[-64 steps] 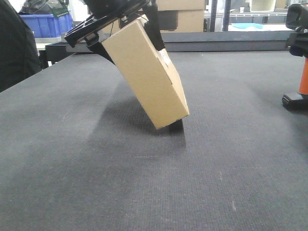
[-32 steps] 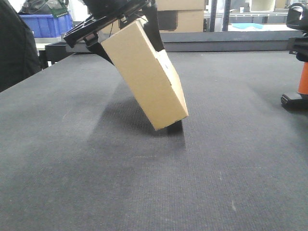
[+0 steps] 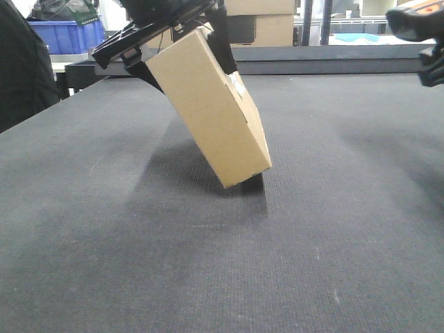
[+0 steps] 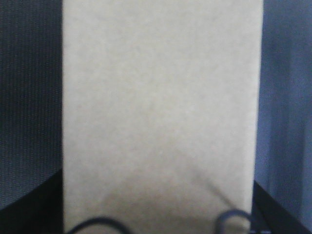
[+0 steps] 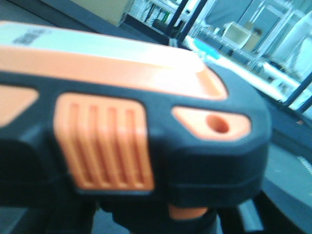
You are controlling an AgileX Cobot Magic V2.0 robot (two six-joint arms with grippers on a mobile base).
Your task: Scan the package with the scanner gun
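Bringing the scanner gun (image 3: 416, 21) round to the package (image 3: 211, 111) is, I judge, the step in hand, and doing it well is mostly a matter of aim. My left tool (image 3: 177, 38) is clamped across the package's upper end, holding it tilted, with its lower corner apparently resting on the dark surface (image 3: 139, 263). The left wrist view shows mostly plain cardboard. The small white label (image 3: 239, 86) sits on the broad face turned toward my right side and shows nearly edge-on from the front. The scanner gun hangs clear of the surface at the far right, well apart from the package, so I take the right tool (image 3: 433, 66) to be closed on it, though its fingers are hidden. I would hold the left arm steady, turn the gun's head squarely onto the label, and avoid nudging the box, since a bump could pivot it on that corner.
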